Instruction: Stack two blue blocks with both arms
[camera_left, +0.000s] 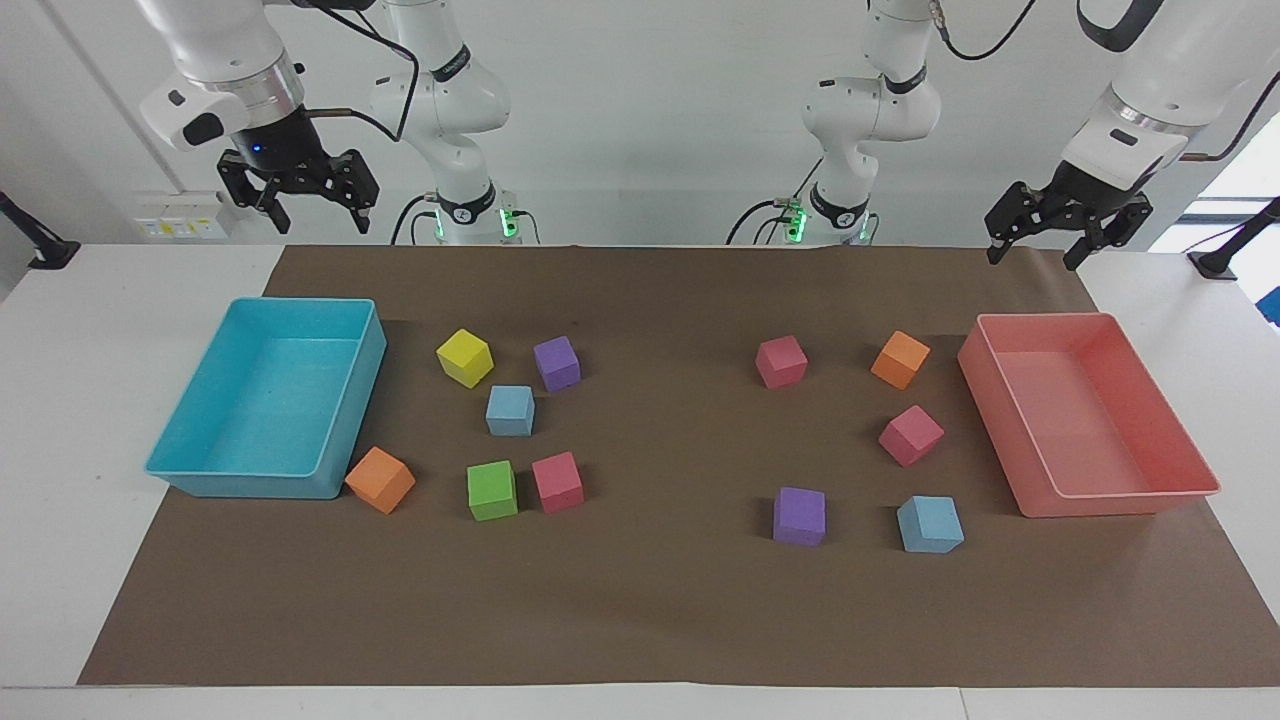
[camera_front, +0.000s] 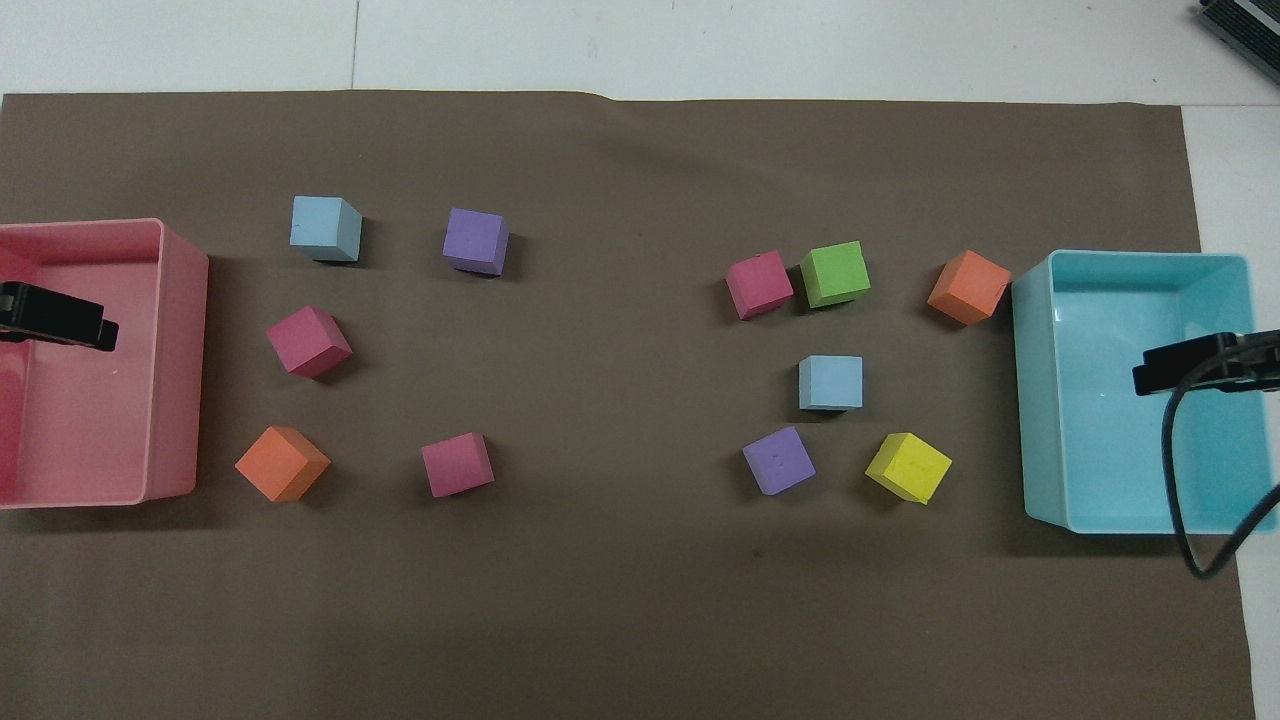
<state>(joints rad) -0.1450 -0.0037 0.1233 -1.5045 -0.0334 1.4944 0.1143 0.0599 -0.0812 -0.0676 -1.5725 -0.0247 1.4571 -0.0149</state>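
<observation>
Facing view: both arms wait raised. Left gripper (camera_left: 1068, 228) over the pink bin (camera_left: 1190, 487), right gripper (camera_left: 298, 195) over the turquoise bin (camera_left: 170, 455); both wide open, empty.

Overhead view: one blue block (camera_front: 830, 382) near the turquoise bin, the other blue block (camera_front: 325, 228) near the pink bin, apparently one per arm.

Two sky-blue cubes, both flat on brown mat, well apart, unstacked. One (camera_left: 510, 410) sits w/ the right arm's cluster; other (camera_left: 930, 524) farther from robots, left arm's end.
</observation>
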